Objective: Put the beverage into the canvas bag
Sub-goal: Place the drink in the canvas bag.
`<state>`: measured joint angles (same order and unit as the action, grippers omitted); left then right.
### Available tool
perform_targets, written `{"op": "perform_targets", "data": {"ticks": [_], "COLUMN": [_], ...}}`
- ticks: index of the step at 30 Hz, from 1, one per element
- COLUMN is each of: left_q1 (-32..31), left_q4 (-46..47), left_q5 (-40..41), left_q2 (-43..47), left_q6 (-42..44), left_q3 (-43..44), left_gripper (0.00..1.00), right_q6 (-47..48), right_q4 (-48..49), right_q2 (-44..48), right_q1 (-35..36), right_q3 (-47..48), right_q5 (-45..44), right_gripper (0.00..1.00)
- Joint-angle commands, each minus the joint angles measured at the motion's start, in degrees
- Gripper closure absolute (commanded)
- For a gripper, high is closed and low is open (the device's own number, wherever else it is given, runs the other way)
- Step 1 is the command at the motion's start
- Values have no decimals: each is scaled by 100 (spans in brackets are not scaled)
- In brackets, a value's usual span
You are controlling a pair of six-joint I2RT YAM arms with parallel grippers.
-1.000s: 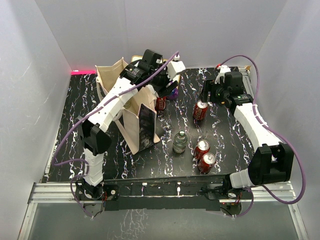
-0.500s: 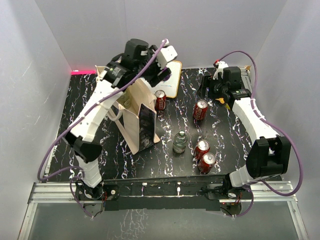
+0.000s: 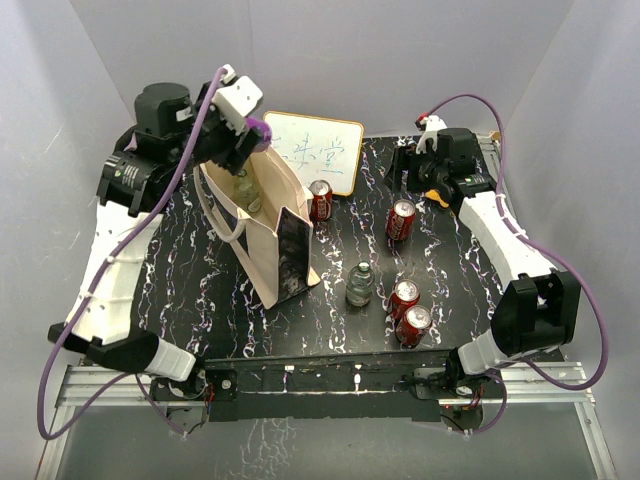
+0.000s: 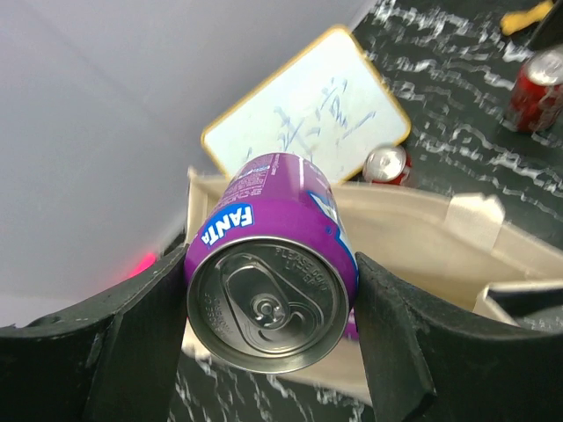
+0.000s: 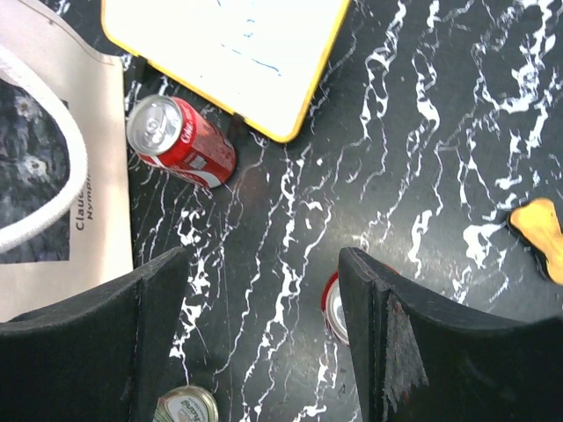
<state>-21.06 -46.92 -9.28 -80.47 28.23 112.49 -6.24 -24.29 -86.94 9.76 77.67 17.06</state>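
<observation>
Left claw (image 4: 271,294) clamped on purple Fanta can (image 4: 273,255). Can tilted, held above open mouth of canvas bag (image 3: 262,250), so release would likely drop it inside. Bag upright on worktop (image 3: 200,300). Right claw (image 5: 259,290) spread apart, empty, parked well aside, likely to avoid crowding.

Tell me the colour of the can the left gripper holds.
The metal can is purple with a blue Fanta logo and silver top; left wrist view shows it best.
</observation>
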Motion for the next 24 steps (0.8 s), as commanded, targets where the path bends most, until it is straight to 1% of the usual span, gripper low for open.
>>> {"op": "perform_targets", "data": {"ticks": [1,4,7,9,12,14,18,24], "left_q1": [96,98,101,94,97,99,95,94], "left_q4": [54,-66,-326,-660,-1436,-1823,-1944,-2422], "left_q5": [-506,-690,-677,-625,-516,-519,-649,-940], "left_q2": [185,47,-345,-668,-1225,-1457,-1390,-1438], "left_q6": [-143,-236,-301,-303,-424,-508,-534,-547], "left_q3": [-301,-282,63,426,1210,1459,1187,976], "left_gripper": [100,100,100,100,100,100,100,100], "right_q6": [179,268,360,410,445,440,436,468], "right_q4": [251,287,310,326,369,393,452,406], "right_q2": [-119,-203,-205,-181,-128,-112,-84,-166], "right_q1": [228,422,581,644,660,663,675,799], "right_q3": [612,719,719,671,574,514,479,808], "right_q5": [-40,-89,-161,-205,-282,-316,-268,103], "right_gripper": [29,29,28,28,28,28,28,29]}}
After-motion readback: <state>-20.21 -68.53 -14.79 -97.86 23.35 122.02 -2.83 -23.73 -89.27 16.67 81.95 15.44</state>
